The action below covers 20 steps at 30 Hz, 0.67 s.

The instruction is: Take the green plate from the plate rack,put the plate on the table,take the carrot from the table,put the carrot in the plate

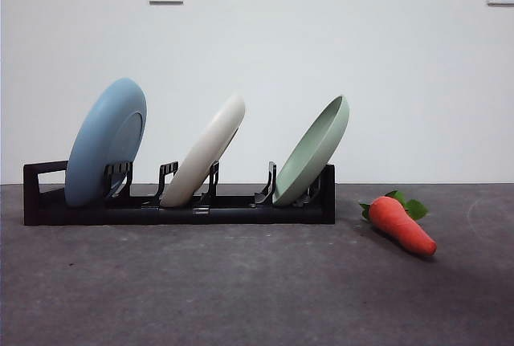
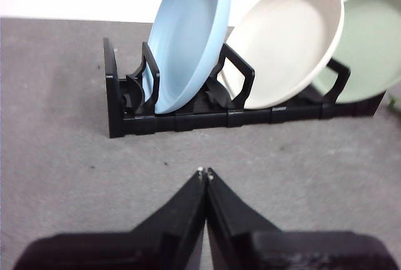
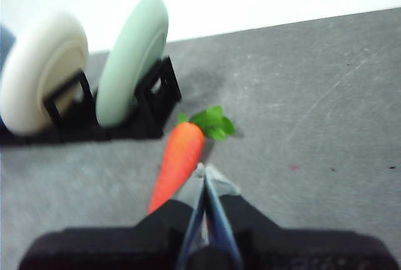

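Right gripper (image 3: 205,171) hovering jaws pressed together well short of carrot (image 1: 400,224), lying on counter (image 1: 241,282). Left gripper (image 2: 205,171) also closed, empty. Farther back, green plate (image 1: 315,152) leaning in plate rack's (image 1: 181,209) end slot nearest carrot.

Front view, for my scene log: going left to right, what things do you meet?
Plate rack loop end → light blue plate → cream-white plate → green plate → carrot, lying on the table.

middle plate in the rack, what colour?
Cream-white plate, clearest in the front view.
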Each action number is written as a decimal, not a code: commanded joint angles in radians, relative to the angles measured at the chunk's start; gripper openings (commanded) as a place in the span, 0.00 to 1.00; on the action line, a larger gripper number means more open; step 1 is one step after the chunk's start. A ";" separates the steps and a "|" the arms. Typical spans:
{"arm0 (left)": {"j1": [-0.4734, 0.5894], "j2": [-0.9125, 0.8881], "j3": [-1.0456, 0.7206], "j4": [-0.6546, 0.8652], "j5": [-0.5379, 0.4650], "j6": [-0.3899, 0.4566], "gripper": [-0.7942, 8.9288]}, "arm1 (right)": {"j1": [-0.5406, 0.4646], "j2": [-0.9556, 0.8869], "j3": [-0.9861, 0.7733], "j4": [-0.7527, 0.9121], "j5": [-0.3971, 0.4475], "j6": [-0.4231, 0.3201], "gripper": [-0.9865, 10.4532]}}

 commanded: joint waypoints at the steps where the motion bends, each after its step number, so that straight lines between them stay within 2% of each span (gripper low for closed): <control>1: 0.003 -0.004 -0.013 0.011 0.002 -0.127 0.08 | 0.002 0.001 -0.011 0.029 0.001 0.201 0.09; 4: 0.003 -0.004 -0.010 0.012 0.003 -0.161 0.08 | 0.002 0.001 -0.011 0.027 0.002 0.219 0.09; 8: 0.002 -0.004 0.022 0.012 0.053 -0.198 0.08 | 0.002 0.001 -0.011 0.029 0.000 0.230 0.09; 13: 0.002 -0.004 0.114 -0.011 0.079 -0.212 0.08 | 0.002 0.001 0.005 0.068 -0.015 0.320 0.08; 20: 0.002 0.056 0.306 -0.073 0.082 -0.212 0.08 | 0.002 0.048 0.159 0.069 -0.029 0.321 0.08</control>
